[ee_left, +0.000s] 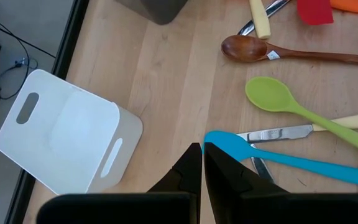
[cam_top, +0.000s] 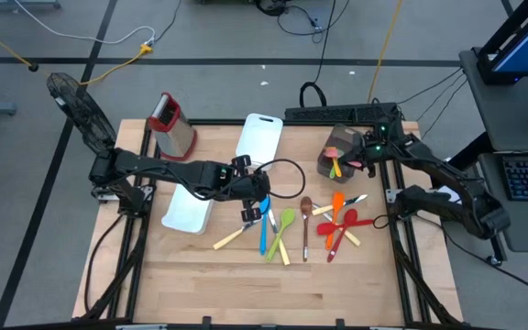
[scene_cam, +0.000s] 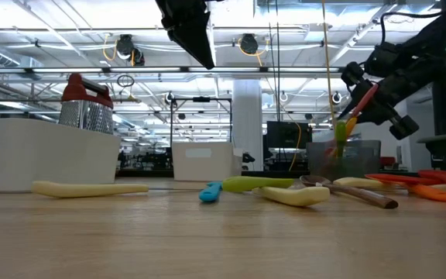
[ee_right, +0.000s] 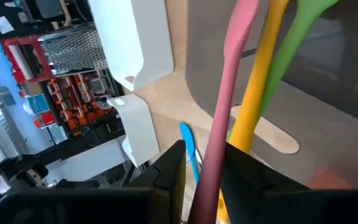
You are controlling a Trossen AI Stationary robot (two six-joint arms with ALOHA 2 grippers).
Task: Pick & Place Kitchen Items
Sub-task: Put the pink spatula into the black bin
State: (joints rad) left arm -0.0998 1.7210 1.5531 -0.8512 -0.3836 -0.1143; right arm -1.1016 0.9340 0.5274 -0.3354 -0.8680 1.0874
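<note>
Above the worktop (cam_top: 191, 275), the right gripper (ee_right: 202, 163) grips a pink spatula (ee_right: 225, 93) over a grey container (cam_top: 340, 147). The left gripper (ee_left: 202, 163), closed and empty, hovers by a blue spoon (ee_left: 278, 155). Only the low view shows both grippers raised.

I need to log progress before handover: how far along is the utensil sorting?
Early on. A yellow utensil and a green one already stand in the grey holder. The right gripper is shut on a pink utensil at that holder. The left gripper is shut and empty above the blue spatula. About a dozen utensils, including the wooden spoon, still lie on the table.
</note>
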